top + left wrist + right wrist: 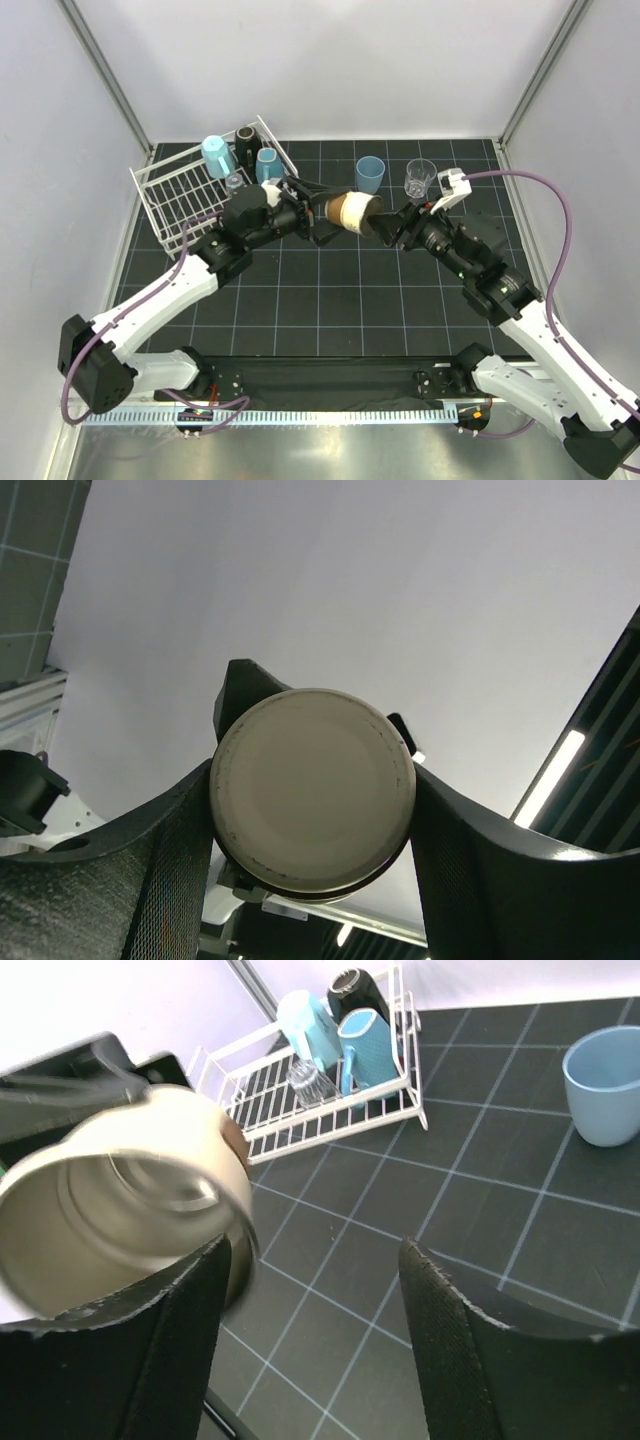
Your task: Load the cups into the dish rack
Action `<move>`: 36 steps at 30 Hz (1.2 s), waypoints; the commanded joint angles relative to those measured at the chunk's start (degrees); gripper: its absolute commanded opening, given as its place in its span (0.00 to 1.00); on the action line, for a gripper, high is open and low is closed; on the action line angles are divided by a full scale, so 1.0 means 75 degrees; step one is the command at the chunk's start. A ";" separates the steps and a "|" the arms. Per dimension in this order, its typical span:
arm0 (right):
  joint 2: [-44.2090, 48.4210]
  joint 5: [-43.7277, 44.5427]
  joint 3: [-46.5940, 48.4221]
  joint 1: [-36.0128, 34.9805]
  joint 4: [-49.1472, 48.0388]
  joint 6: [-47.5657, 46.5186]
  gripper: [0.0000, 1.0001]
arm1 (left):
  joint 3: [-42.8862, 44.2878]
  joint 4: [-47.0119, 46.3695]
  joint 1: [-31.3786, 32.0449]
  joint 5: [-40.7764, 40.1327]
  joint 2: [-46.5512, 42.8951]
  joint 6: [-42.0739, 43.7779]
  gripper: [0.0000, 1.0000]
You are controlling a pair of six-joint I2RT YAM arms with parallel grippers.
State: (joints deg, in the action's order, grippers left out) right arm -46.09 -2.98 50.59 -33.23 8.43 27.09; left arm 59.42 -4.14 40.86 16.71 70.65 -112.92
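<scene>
My left gripper (328, 214) is shut on the cream and brown cup (352, 211), holding it sideways in the air above the mat. In the left wrist view its pale round base (312, 790) sits clamped between both fingers. My right gripper (388, 224) is open at the cup's mouth. In the right wrist view the cup (130, 1200) lies left of the spread jaws (312, 1310). The white wire dish rack (170, 195) at back left holds a light blue tumbler (218, 155), a black mug (246, 138), a light blue mug (266, 163) and a clear glass (234, 181).
A light blue cup (370, 174) and a clear glass (420, 178) stand on the black gridded mat behind the grippers. The rack (300, 1125) and the blue cup (605, 1085) also show in the right wrist view. White walls enclose the table.
</scene>
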 commanded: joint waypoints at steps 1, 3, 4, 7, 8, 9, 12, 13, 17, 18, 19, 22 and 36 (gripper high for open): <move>0.0320 0.0362 0.0204 -0.0045 0.0914 -0.0214 0.70 | 0.0233 0.0198 -0.0502 -0.0142 -0.0724 0.0383 0.00; 0.0530 0.0713 0.0251 -0.0045 0.1265 -0.0167 0.73 | 0.0374 0.0807 -0.0782 -0.0165 -0.0795 0.1062 0.00; 0.0613 0.0807 0.0263 -0.0045 0.1395 -0.0144 0.74 | 0.0421 0.0996 -0.0877 -0.0189 -0.0830 0.1366 0.00; 0.0917 0.1100 0.0333 -0.0045 0.1957 -0.0109 0.75 | 0.0713 0.1804 -0.1217 -0.0352 -0.0831 0.2444 0.00; 0.0965 0.1182 0.0403 -0.0045 0.2260 -0.0120 0.75 | 0.0912 0.2061 -0.1334 -0.0446 -0.0784 0.2760 0.00; 0.1023 0.1287 0.0438 -0.0045 0.2437 -0.0108 0.75 | 0.1064 0.2516 -0.1381 -0.0574 -0.0749 0.3552 0.00; 0.1222 0.1347 0.0591 -0.0034 0.3059 -0.0108 0.75 | 0.1591 0.3269 -0.1604 -0.1265 -0.0585 0.5065 0.00; 0.1350 0.1370 0.0614 -0.0045 0.3188 -0.0074 0.75 | 0.1674 0.3515 -0.1674 -0.1615 -0.0526 0.5525 0.00; 0.1702 0.1335 0.0719 -0.0045 0.3925 0.0032 0.75 | 0.2097 0.3880 -0.1990 -0.3287 -0.0502 0.7389 0.00; 0.1773 0.1312 0.0743 -0.0045 0.4043 0.0079 0.75 | 0.2144 0.3892 -0.2038 -0.3596 -0.0526 0.7717 0.00; 0.1843 0.1300 0.0778 -0.0045 0.4172 0.0091 0.75 | 0.2190 0.3753 -0.2084 -0.3877 -0.0549 0.8347 0.00; 0.2008 0.1207 0.0919 -0.0045 0.4676 0.0068 0.75 | 0.2238 0.3600 -0.2143 -0.5248 -0.0514 0.9416 0.00; 0.2207 0.1639 0.2325 -0.0045 0.6587 -0.0694 0.76 | 0.1054 0.1246 -0.3807 -0.6997 0.0668 1.1657 0.00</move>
State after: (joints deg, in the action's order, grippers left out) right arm -30.24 6.74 65.17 -33.36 53.95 24.53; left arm 67.55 14.74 14.13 -31.09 74.08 -28.86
